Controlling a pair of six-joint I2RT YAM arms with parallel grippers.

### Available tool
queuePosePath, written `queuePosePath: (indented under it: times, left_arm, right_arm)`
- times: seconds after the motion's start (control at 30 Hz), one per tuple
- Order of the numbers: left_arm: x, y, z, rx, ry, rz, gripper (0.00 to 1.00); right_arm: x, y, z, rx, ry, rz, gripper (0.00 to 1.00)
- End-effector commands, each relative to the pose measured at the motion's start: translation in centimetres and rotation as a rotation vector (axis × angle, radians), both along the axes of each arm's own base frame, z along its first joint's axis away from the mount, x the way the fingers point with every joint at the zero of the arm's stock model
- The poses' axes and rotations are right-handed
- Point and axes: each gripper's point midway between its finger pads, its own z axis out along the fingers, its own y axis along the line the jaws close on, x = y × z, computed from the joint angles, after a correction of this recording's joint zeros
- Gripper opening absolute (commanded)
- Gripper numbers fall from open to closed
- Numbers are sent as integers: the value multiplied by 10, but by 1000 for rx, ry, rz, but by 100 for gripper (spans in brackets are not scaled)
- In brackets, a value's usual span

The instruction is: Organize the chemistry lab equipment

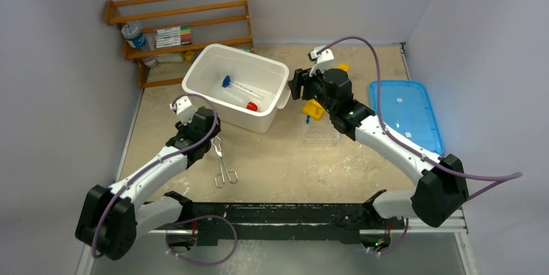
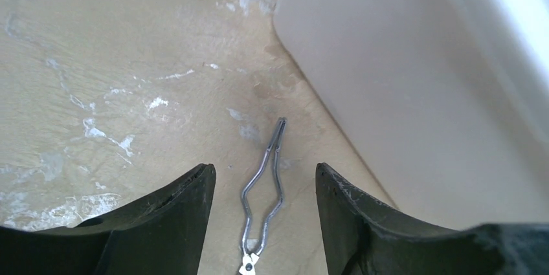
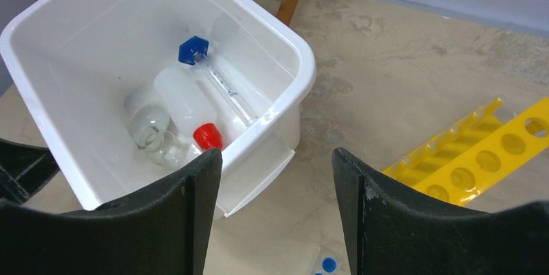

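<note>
A white bin (image 1: 201, 61) holds the translucent squeeze bottle with red cap (image 3: 186, 105), a tiny clear glass jar (image 3: 167, 147), a round clear dish (image 3: 146, 118) and a thin blue-ended tube (image 3: 222, 85). The metal tongs (image 1: 224, 162) lie on the table in front of the bin. My left gripper (image 2: 265, 168) is open, low over the tongs (image 2: 264, 191), whose arms show between its fingers. My right gripper (image 1: 296, 85) is open and empty beside the bin's right rim (image 3: 285, 110), just outside it.
A wooden rack (image 1: 181, 22) with coloured markers (image 1: 173, 34) stands at the back left. A yellow holder (image 3: 479, 158) and a clear tray with blue caps (image 1: 320, 134) lie under the right arm. A blue lid (image 1: 404, 113) lies at the right.
</note>
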Motion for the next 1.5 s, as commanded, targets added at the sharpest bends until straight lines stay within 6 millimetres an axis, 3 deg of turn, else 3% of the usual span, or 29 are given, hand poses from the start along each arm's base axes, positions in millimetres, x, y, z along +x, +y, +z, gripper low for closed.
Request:
queuePosePath:
  times: [0.0, 0.07, 0.13, 0.27, 0.4, 0.57, 0.7, 1.13, 1.27, 1.43, 1.47]
  left_arm:
    - [2, 7, 44, -12, -100, 24, 58]
    - [-1, 13, 56, -12, -129, 52, 56]
    - [-4, 18, 59, -13, -142, 76, 54]
    - [-7, 18, 43, -13, -94, 88, 54]
    - [-9, 17, 37, -28, -88, 84, 54]
    - [-11, 20, 26, -14, -71, 81, 53]
    - [-11, 15, 9, -32, -41, 67, 52]
    - [-5, 3, -24, -42, 32, 31, 49]
    - [1, 3, -28, -17, 41, 30, 46]
    - [12, 1, -35, 13, 55, 26, 46]
    - [15, 0, -38, 21, 65, 24, 47]
  right_arm:
    - [-6, 10, 57, 59, -108, 59, 56]
    - [-14, 27, 58, 73, -105, 110, 41]
    - [-26, 56, 53, 71, -95, 167, 34]
    - [-59, 128, 23, 75, -33, 300, 23]
    - [-79, 160, 0, 69, 11, 359, 3]
    - [-74, 171, -40, 6, 80, 365, 0]
    - [-64, 177, -54, -25, 95, 349, 0]
    - [11, 163, -37, -43, 36, 261, 0]
    - [9, 164, -32, -32, 30, 278, 0]
    - [-10, 158, -3, 8, -28, 317, 0]
    - [-16, 157, 3, 14, -39, 328, 4]
